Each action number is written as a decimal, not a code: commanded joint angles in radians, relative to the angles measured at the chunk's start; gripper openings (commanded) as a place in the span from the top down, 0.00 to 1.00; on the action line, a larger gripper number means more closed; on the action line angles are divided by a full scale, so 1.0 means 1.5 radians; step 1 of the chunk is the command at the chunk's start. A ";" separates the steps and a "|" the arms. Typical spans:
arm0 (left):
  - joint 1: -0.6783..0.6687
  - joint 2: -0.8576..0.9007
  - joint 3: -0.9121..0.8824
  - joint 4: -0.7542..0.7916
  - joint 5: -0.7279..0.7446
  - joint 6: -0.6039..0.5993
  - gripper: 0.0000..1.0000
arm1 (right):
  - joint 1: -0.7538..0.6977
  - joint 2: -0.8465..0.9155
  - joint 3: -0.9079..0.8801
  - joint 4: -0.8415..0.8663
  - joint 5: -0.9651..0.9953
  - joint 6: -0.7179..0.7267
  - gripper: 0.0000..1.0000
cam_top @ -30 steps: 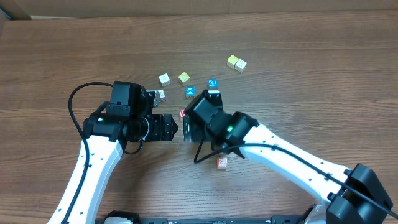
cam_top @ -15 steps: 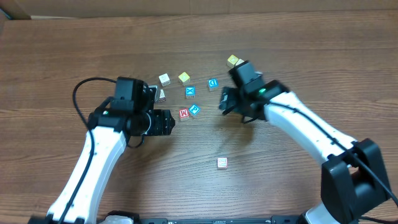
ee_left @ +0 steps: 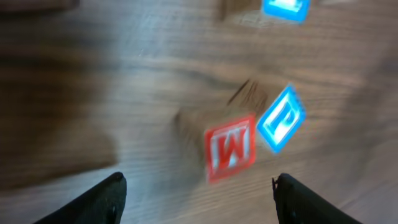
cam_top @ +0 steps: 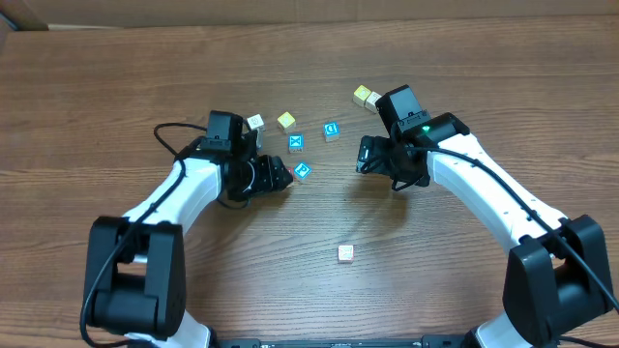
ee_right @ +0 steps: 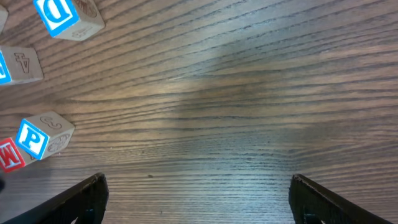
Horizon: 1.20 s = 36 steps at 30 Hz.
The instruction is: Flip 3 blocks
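Brown wood-grain worktop (cam_top: 116, 77) carries a loose scatter of small letter cubes toward its far edge. Within the last second the left gripper (ee_left: 198, 183) has swung in from the left side and now faces the small wooden cube with the red M face (ee_left: 230, 148). Its jaws are spread, with nothing between them yet. The blue-faced P cube (ee_left: 281, 118) sits just beside that one. The right gripper (ee_right: 198, 180), likewise spread and empty, has withdrawn toward the right edge, leaving the pair clear. A second red-printed cube (cam_top: 345, 253) lies alone nearer the front edge. The M cube looks to be the next flip.
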 commanded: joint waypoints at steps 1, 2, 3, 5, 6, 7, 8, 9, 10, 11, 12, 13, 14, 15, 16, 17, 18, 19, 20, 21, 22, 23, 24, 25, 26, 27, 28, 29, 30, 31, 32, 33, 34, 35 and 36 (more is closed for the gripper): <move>-0.003 0.008 -0.005 0.036 0.039 -0.056 0.30 | 0.001 -0.052 0.019 0.001 -0.004 -0.024 0.07; -0.005 0.009 -0.005 0.051 0.039 -0.067 0.30 | 0.001 -0.061 0.019 -0.001 -0.004 -0.026 0.07; -0.007 0.009 -0.005 0.062 0.038 -0.075 0.31 | 0.001 -0.071 0.019 -0.003 -0.003 -0.026 0.06; -0.014 0.010 -0.005 0.077 0.038 -0.085 0.35 | 0.001 -0.091 0.019 -0.009 -0.004 -0.029 0.06; -0.017 0.010 -0.005 0.079 0.035 -0.086 0.37 | 0.001 -0.100 0.019 -0.011 -0.004 -0.031 0.06; -0.022 0.010 -0.005 0.078 0.028 -0.092 0.39 | 0.001 -0.107 0.019 -0.014 -0.003 -0.031 0.05; -0.026 0.010 -0.005 0.078 0.023 -0.098 0.40 | 0.001 -0.115 0.019 -0.018 -0.004 -0.033 0.06; -0.033 0.010 -0.005 0.078 0.019 -0.098 0.40 | 0.001 -0.121 0.019 -0.022 -0.004 -0.035 0.05; -0.040 0.010 -0.005 0.077 0.014 -0.098 0.38 | 0.001 -0.128 0.019 -0.027 -0.004 -0.036 0.05; -0.045 0.010 -0.005 0.076 0.009 -0.098 0.37 | 0.001 -0.132 0.019 -0.033 -0.004 -0.036 0.05; -0.050 0.010 -0.005 0.074 0.001 -0.098 0.35 | 0.001 -0.135 0.019 -0.038 -0.004 -0.037 0.05; -0.055 0.010 -0.005 0.070 -0.010 -0.099 0.35 | 0.001 -0.137 0.019 -0.046 -0.004 -0.038 0.05; -0.059 0.010 -0.005 0.066 -0.021 -0.101 0.34 | 0.001 -0.139 0.019 -0.053 -0.004 -0.038 0.05; -0.061 0.010 -0.005 0.061 -0.035 -0.104 0.32 | 0.001 -0.140 0.019 -0.059 -0.004 -0.038 0.05; -0.062 0.010 -0.005 0.058 -0.044 -0.108 0.28 | 0.001 -0.141 0.019 -0.067 -0.004 -0.038 0.05; -0.062 0.010 -0.005 0.054 -0.052 -0.114 0.26 | 0.001 -0.141 0.019 -0.075 -0.004 -0.038 0.05; -0.062 0.010 -0.005 0.053 -0.053 -0.117 0.25 | 0.001 -0.141 0.019 -0.082 -0.004 -0.038 0.06; -0.062 0.010 -0.005 0.053 -0.053 -0.121 0.25 | 0.001 -0.141 0.019 -0.088 -0.005 -0.038 0.06; -0.062 0.010 -0.005 0.051 -0.053 -0.126 0.25 | 0.001 -0.141 0.019 -0.093 -0.005 -0.038 0.06; -0.062 0.010 -0.005 0.050 -0.053 -0.131 0.27 | 0.001 -0.141 0.019 -0.097 -0.006 -0.038 0.06; -0.062 0.010 -0.005 0.046 -0.056 -0.139 0.30 | 0.001 -0.141 0.019 -0.098 -0.010 -0.039 0.06; -0.062 0.010 -0.005 0.041 -0.066 -0.151 0.30 | 0.001 -0.141 0.019 -0.099 -0.016 -0.040 0.06; -0.064 0.010 -0.005 0.037 -0.077 -0.165 0.30 | 0.001 -0.141 0.019 -0.099 -0.023 -0.041 0.06; -0.064 0.010 -0.005 0.034 -0.085 -0.180 0.27 | 0.001 -0.141 0.019 -0.098 -0.030 -0.041 0.06; -0.064 0.010 -0.005 0.033 -0.087 -0.190 0.25 | 0.001 -0.141 0.019 -0.097 -0.034 -0.041 0.06; -0.064 0.010 -0.005 0.034 -0.087 -0.197 0.25 | 0.001 -0.141 0.019 -0.096 -0.038 -0.041 0.06; -0.064 0.010 -0.005 0.034 -0.087 -0.206 0.26 | 0.001 -0.141 0.019 -0.096 -0.041 -0.041 0.06; -0.064 0.010 -0.005 0.033 -0.089 -0.219 0.31 | 0.001 -0.141 0.019 -0.096 -0.041 -0.041 0.06; -0.064 0.010 -0.005 0.029 -0.096 -0.235 0.36 | 0.001 -0.141 0.019 -0.096 -0.041 -0.041 0.06; -0.064 0.010 -0.005 0.022 -0.107 -0.258 0.38 | 0.001 -0.141 0.019 -0.097 -0.041 -0.041 0.06; -0.064 0.010 -0.005 0.018 -0.117 -0.272 0.39 | 0.001 -0.141 0.019 -0.097 -0.042 -0.041 0.06; -0.064 0.010 -0.005 0.015 -0.126 -0.280 0.38 | 0.001 -0.141 0.019 -0.098 -0.044 -0.041 0.06; -0.064 0.010 -0.005 0.015 -0.129 -0.281 0.38 | 0.001 -0.141 0.019 -0.099 -0.047 -0.041 0.06; -0.064 0.010 -0.005 0.014 -0.131 -0.280 0.38 | 0.001 -0.141 0.019 -0.099 -0.049 -0.041 0.06; -0.064 0.010 -0.005 0.014 -0.132 -0.280 0.37 | 0.001 -0.141 0.019 -0.099 -0.052 -0.041 0.06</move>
